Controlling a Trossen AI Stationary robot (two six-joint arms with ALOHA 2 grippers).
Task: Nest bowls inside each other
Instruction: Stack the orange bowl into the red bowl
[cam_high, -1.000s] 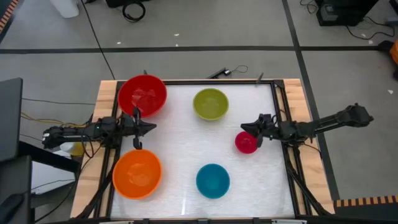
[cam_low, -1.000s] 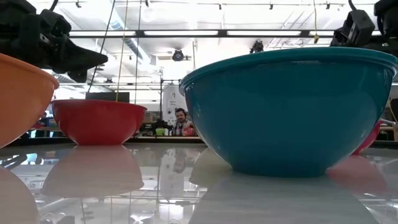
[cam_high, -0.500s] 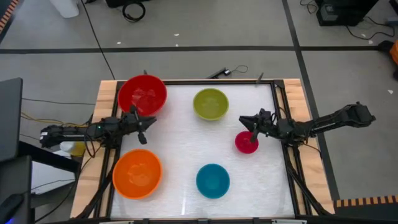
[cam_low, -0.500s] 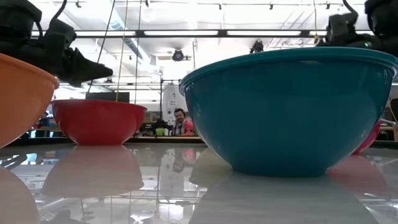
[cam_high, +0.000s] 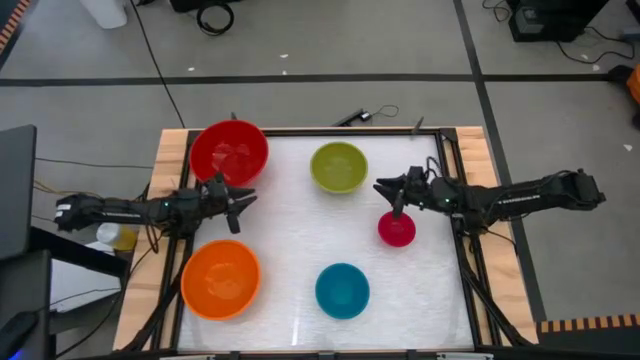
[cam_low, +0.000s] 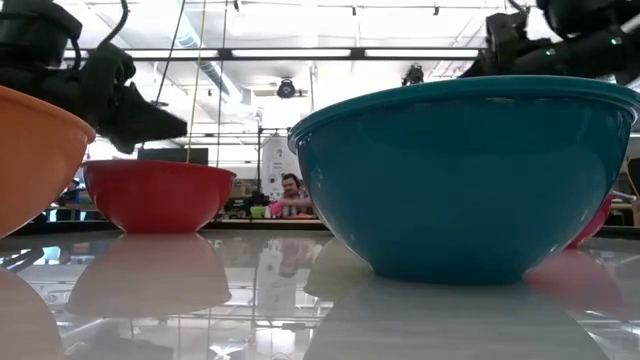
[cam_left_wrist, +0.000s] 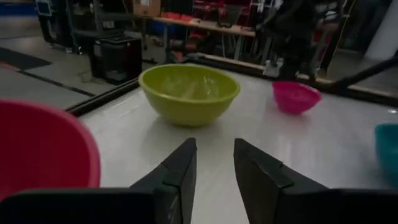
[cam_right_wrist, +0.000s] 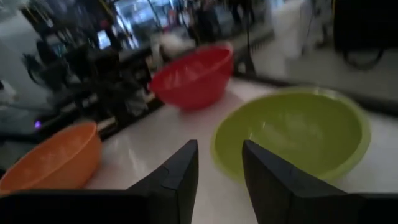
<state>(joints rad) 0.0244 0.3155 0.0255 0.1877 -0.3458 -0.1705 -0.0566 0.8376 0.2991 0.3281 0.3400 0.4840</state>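
Note:
Five bowls rest upright on their bases on the white table: red (cam_high: 229, 152) far left, yellow-green (cam_high: 338, 167) far middle, small pink (cam_high: 396, 229) right, blue (cam_high: 342, 290) near middle, orange (cam_high: 220, 279) near left. My left gripper (cam_high: 243, 199) hovers open between the red and orange bowls, pointing toward the table's right. My right gripper (cam_high: 384, 187) hovers open just beyond the pink bowl's far rim, pointing toward the yellow-green bowl (cam_right_wrist: 292, 134). Nothing lies between either pair of fingers (cam_left_wrist: 214, 168) (cam_right_wrist: 219, 168).
Wooden rails with dark frame bars (cam_high: 452, 160) edge the table on the left and right. Free table surface lies in the middle between the bowls. In the low view the blue bowl (cam_low: 465, 180) fills the foreground, and a person shows far off in the room behind.
My right gripper has risen and moved from beside the pink bowl toward the table's middle and far edge, its fingers parting. My left gripper has crept a little toward the table's right, tipping slightly, and its fingers have parted too. No bowl has moved.

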